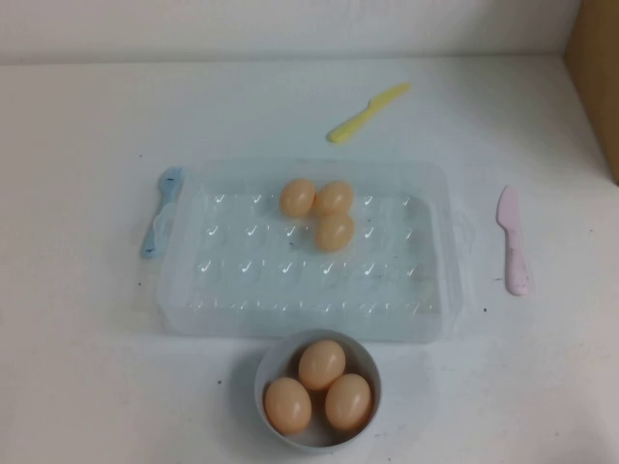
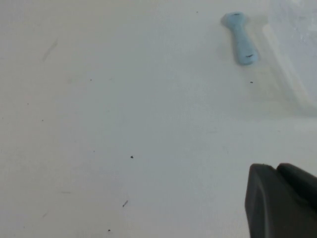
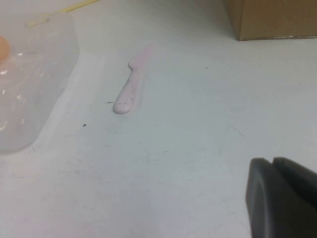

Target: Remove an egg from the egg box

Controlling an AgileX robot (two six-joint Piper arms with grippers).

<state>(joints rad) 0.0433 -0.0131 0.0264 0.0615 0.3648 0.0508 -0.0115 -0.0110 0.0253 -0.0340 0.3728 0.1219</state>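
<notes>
The clear egg box [image 1: 193, 300] lies mid-table in the high view. Three peach-tan eggs [image 1: 335, 232] sit together in its far middle dimples. Neither arm shows in the high view. My left gripper [image 2: 275, 168] is shut and empty, hovering over bare table to the left of the box, whose edge [image 2: 297, 29] shows in the left wrist view. My right gripper [image 3: 272, 161] is shut and empty, over bare table to the right of the box. The box corner [image 3: 34, 99] and a sliver of one egg [image 3: 2, 48] show in the right wrist view.
A small grey bowl [image 1: 271, 372] with three eggs stands in front of the box. A blue fork [image 1: 161, 213] lies at its left, a pink knife [image 1: 513, 240] at its right, a yellow knife [image 1: 368, 112] behind. A cardboard box [image 1: 595, 68] stands far right.
</notes>
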